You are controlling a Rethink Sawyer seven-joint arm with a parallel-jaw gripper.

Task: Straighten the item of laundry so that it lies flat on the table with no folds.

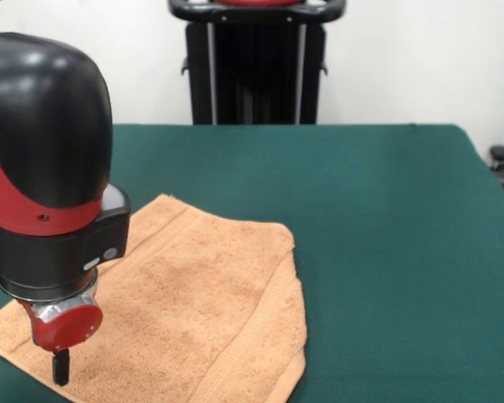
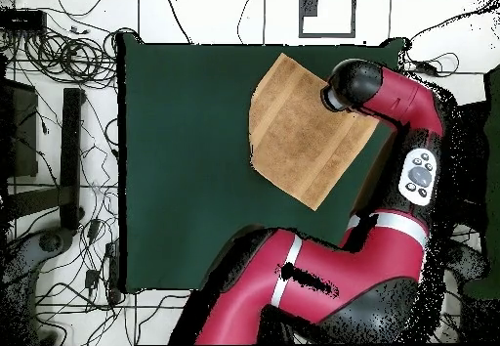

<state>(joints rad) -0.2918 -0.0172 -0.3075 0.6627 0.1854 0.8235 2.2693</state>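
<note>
- Since the peach terry towel [image 1: 193,311] sits askew on the dark green table [image 1: 386,218], it reads as not yet straightened; front view has it at the near-left part of the table, running off the picture's bottom edge; overhead puts it by one table edge, turned at an angle to the table's sides.
- Along its right side in the front view a strip of cloth with the woven border band [image 1: 273,336] lies flat, but the far right corner looks folded under; that side comes out slanted and rounded rather than square, so probably one fold is left; cannot tell how much is tucked under.
- Rest of the towel looks fairly flat, far corner lying out on the felt.
- Gripper [image 1: 61,367] is down at the towel's near-left part, dark tip at or just above the cloth; contact not clear; placed there probably to take or press that end for a pull.
- Jaws: cannot tell if spread or together; only one dark stub shows below the red wrist; overhead view hides it under the arm [image 2: 391,108].
- Judgement: fold side lies well apart from the gripper, so that flap would need its own grab.
- Black pedestal [image 1: 256,67] at the table's far edge; cables [image 2: 59,59] on the floor beside the table in the overhead view.
</note>
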